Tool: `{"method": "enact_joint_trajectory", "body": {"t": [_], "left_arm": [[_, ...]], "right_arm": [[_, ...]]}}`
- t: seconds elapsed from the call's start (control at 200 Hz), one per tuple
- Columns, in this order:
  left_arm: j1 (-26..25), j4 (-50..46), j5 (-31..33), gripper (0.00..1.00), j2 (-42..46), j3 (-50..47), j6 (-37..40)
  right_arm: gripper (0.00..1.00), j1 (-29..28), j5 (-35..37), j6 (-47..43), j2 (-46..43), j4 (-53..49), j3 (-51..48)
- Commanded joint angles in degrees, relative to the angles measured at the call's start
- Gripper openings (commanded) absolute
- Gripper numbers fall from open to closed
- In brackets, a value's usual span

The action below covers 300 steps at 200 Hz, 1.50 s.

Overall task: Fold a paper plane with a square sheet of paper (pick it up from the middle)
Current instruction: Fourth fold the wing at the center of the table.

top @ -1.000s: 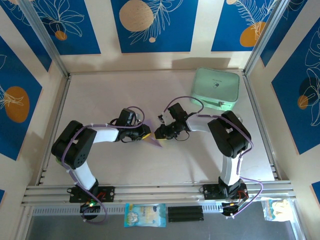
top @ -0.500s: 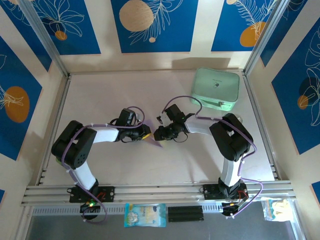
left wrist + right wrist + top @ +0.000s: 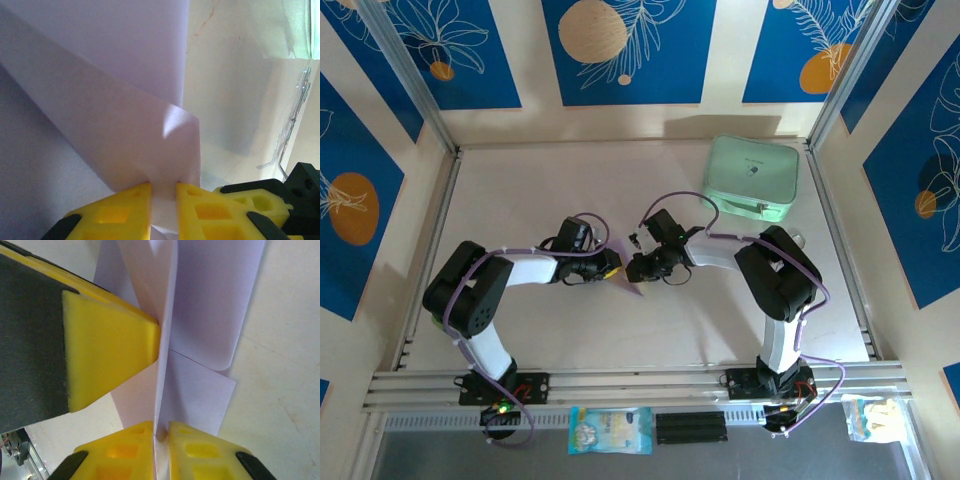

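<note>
The pale tabletop (image 3: pixel 550 180) fills the floor of the walled cell. The mint-green case (image 3: pixel 752 178) lies flat on it by the far right corner.

The left arm (image 3: pixel 510 270) and the right arm (image 3: pixel 775 265) both bend inward and meet at a spot to the left of the case and nearer the arm bases than it, well apart from it.

At that spot is the sheet of paper (image 3: pixel 633 290). From above it is a small lilac sliver, mostly hidden under the two wrists. It is creased into a narrow, layered shape rather than a flat square. In the left wrist view the sheet of paper (image 3: pixel 100 100) shows overlapping folded flaps, with an edge of the case (image 3: pixel 300 25) at the upper right behind it. In the right wrist view the sheet of paper (image 3: pixel 210 305) has a raised centre ridge with flaps spreading to either side over the tabletop.

The left gripper (image 3: pixel 611 265) is on the side of the paper away from the case. Its yellow fingers are slightly apart and touch a folded edge of the paper, seen close up at the left gripper (image 3: pixel 164 192).

The right gripper (image 3: pixel 638 268) is on the side of the paper towards the case. Its fingers are drawn nearly together and clamp the ridge, as seen at the right gripper (image 3: pixel 161 432). One yellow finger (image 3: pixel 110 350) of the left gripper touches the same ridge just beside it.
</note>
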<state>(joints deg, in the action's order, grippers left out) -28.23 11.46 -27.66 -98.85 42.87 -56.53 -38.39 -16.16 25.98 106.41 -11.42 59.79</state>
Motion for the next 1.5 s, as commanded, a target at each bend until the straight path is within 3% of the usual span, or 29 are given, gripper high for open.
{"method": "enact_joint_trajectory", "body": {"t": [0.0,0.27,0.74,1.496], "left_arm": [[0.37,-1.32,-0.07,0.21,2.03,0.83,-0.04],[1.08,-5.09,7.67,0.23,10.47,-4.35,-0.63],[1.16,-5.0,7.22,0.14,5.96,-5.65,-2.78],[1.07,-4.53,8.28,0.03,4.46,-6.82,-4.94]], "right_arm": [[0.11,-0.5,0.12,-0.95,0.65,-1.06,0.86],[0.08,-0.85,2.78,-4.43,-0.79,-1.67,0.11],[0.06,-7.01,19.39,-9.47,-2.14,-9.52,4.23],[0.1,-10.91,19.87,-3.22,0.88,-12.44,8.32]]}}
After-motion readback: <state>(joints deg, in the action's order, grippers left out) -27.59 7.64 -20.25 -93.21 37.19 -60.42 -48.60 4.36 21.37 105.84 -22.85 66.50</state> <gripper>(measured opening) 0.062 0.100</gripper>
